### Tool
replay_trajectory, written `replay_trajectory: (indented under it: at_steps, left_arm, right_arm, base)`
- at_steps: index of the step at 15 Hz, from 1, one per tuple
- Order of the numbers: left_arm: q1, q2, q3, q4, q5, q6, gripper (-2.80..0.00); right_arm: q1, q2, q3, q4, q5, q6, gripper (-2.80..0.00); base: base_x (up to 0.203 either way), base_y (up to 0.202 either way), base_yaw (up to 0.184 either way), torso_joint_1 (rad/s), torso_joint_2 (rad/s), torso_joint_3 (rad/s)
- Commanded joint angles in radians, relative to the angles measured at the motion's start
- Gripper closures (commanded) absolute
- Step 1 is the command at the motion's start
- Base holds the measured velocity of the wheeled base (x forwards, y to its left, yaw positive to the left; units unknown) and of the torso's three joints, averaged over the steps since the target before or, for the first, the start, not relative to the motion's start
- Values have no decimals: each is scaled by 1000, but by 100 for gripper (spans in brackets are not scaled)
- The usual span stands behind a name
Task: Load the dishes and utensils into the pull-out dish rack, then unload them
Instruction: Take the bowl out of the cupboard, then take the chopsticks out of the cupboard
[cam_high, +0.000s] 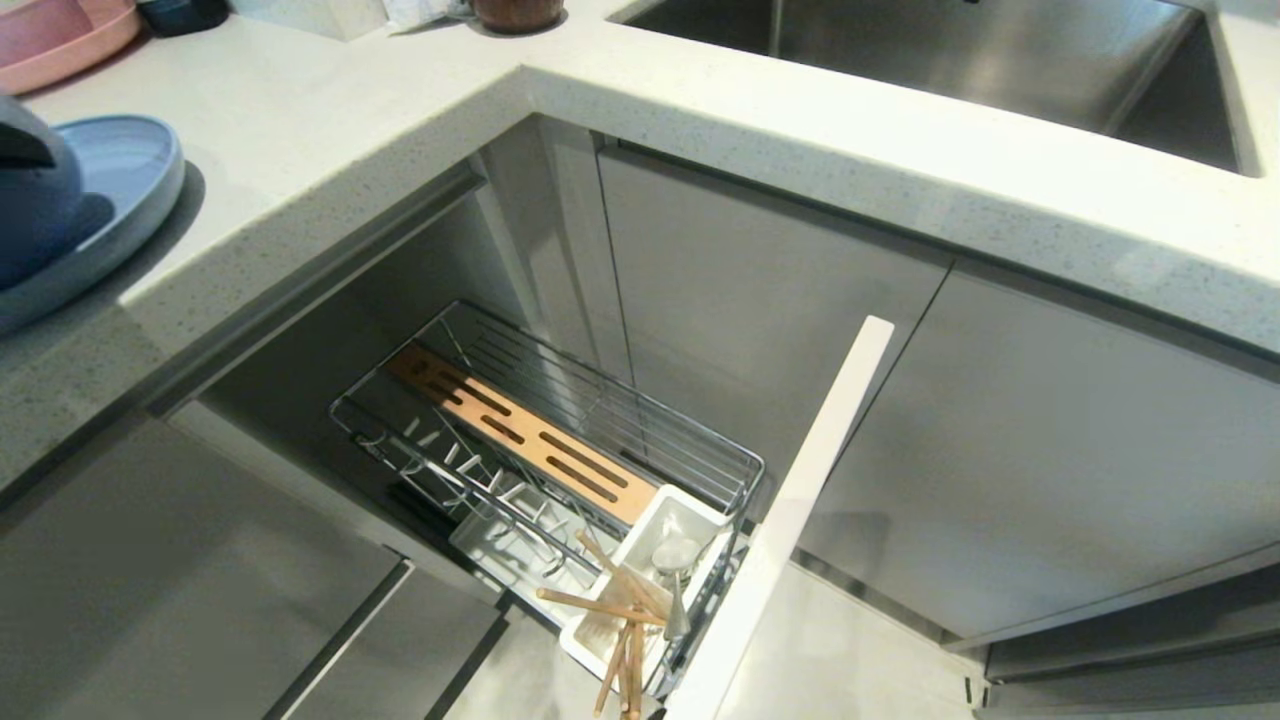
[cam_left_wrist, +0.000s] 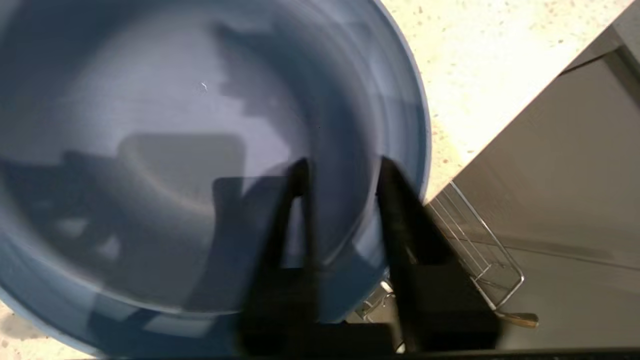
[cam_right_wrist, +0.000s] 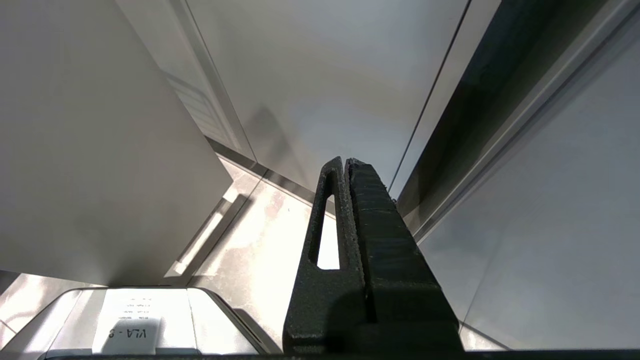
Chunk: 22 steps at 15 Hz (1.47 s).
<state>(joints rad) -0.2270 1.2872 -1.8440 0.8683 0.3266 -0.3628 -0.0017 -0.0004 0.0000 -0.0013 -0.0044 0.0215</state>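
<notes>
Jaws parted over the blue plate (cam_left_wrist: 165, 150) at the counter's (cam_high: 330, 130) left edge, the left gripper (cam_left_wrist: 342, 172) appears to be letting go after unloading, the chopsticks (cam_high: 620, 625) in the pulled-out rack (cam_high: 560, 440) likely next; the right gripper (cam_right_wrist: 346, 162) hangs clenched, empty.

The pull-out dish rack (cam_high: 560, 440) stands drawn out below the corner of the speckled countertop (cam_high: 400, 120), its wooden strip (cam_high: 520, 435) and plate prongs bare. In its white utensil cup (cam_high: 650, 580), at the end by the cabinet front (cam_high: 790, 520), stand the chopsticks (cam_high: 620, 620) and a metal spoon (cam_high: 676, 570). On the countertop's left edge lies the light-blue plate (cam_high: 130, 190), a rounded blue shape (cam_high: 35, 200) resting on it, with a pink plate (cam_high: 60, 40) at the far left corner.
</notes>
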Motion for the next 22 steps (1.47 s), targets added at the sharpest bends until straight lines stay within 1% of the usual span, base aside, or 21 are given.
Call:
replay_trajectory:
  at_steps: [1,8,10,12,14,15,17,18,19,21,22]
  left_arm:
    - [0,1,0,3,2,-2,-280]
    - [0,-26,-1,-7,0,-7,-280]
    - [0,-54,0,-65,0,-17,-280]
    - [-1,-90,2,-132,-1,-55,-280]
    - [-2,-122,7,-241,-1,-109,-280]
    - [-2,-135,11,-282,-1,-148,-280]
    - [-2,-153,17,-390,-2,-251,-280]
    - [-11,-161,32,-421,-5,-284,-280]
    - [-30,-164,39,-431,-7,-292,0]
    - [-75,-164,49,-437,-28,-324,0]
    - [-104,-164,49,-436,-52,-345,0]
  right_arm:
    - [0,-4,2,0,0,0,0]
    - [0,-3,2,0,0,0,0]
    - [0,-3,2,0,0,0,0]
    - [0,-3,2,0,0,1,0]
    - [0,-4,2,0,0,1,0]
    - [0,-3,2,0,0,0,0]
    - [0,-4,2,0,0,0,0]
    - [0,-3,2,0,0,1,0]
    - [0,-4,2,0,0,0,0]
    - [0,-3,2,0,0,2,0]
    - [0,-3,2,0,0,0,0]
  base:
    - [0,0,0,0,0,0]
    - [0,0,0,0,0,0]
    - [0,0,0,0,0,0]
    - [0,0,0,0,0,0]
    - [0,0,0,0,0,0]
    - [0,0,0,0,0,0]
    - [0,0,0,0,0,0]
    - [0,0,0,0,0,0]
    - [0,0,0,0,0,0]
    - [0,0,0,0,0,0]
    - [0,0,0,0,0,0]
